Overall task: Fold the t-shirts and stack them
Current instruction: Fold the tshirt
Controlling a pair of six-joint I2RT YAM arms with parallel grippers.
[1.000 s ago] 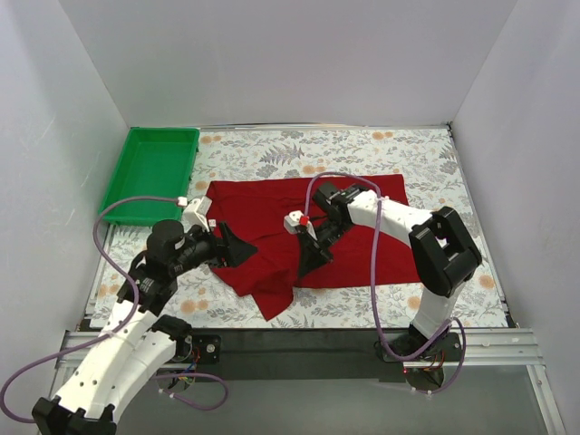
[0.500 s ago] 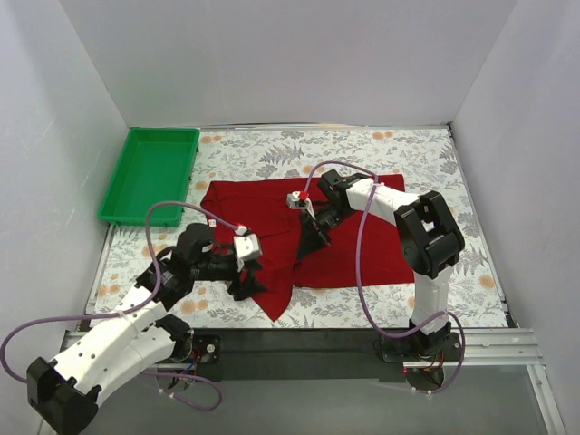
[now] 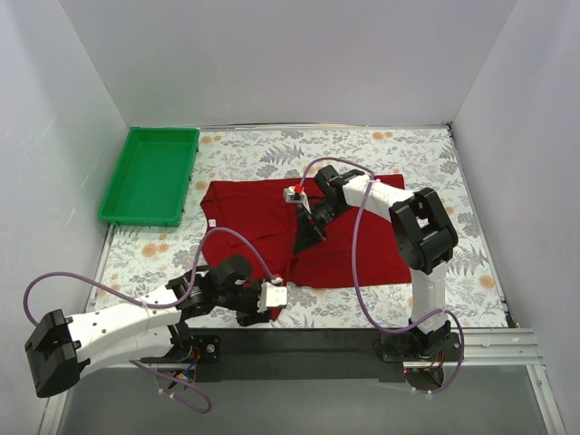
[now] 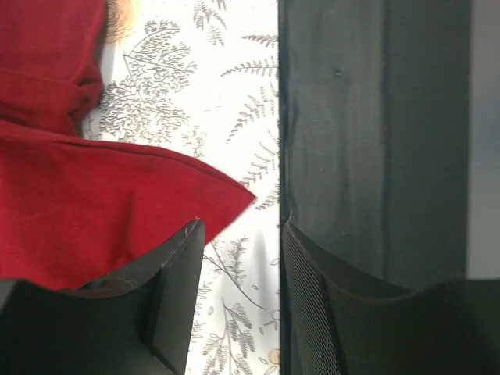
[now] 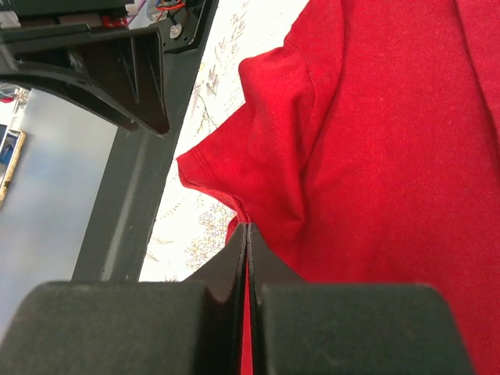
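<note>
The dark red t-shirt (image 3: 349,231) lies spread on the flowered table, its near-left part bunched and pulled to a point. My right gripper (image 3: 302,246) is shut on a hem fold of the t-shirt (image 5: 312,148); in the right wrist view red cloth shows between the closed fingertips (image 5: 248,228). My left gripper (image 3: 258,314) sits low at the table's front edge, beside the shirt's near corner (image 4: 226,199). It (image 4: 241,234) is partly open, with tablecloth and a bit of the shirt's corner between its fingers. One finger (image 4: 168,289) overlaps the cloth's edge.
A green tray (image 3: 149,172) stands at the back left of the table. The black front rail (image 4: 375,141) runs right beside my left gripper. White walls close in the table on three sides.
My left arm has swung down and right to the front edge, and its jaws have narrowed. The right gripper has drawn its fold of shirt slightly back toward the shirt's middle.
</note>
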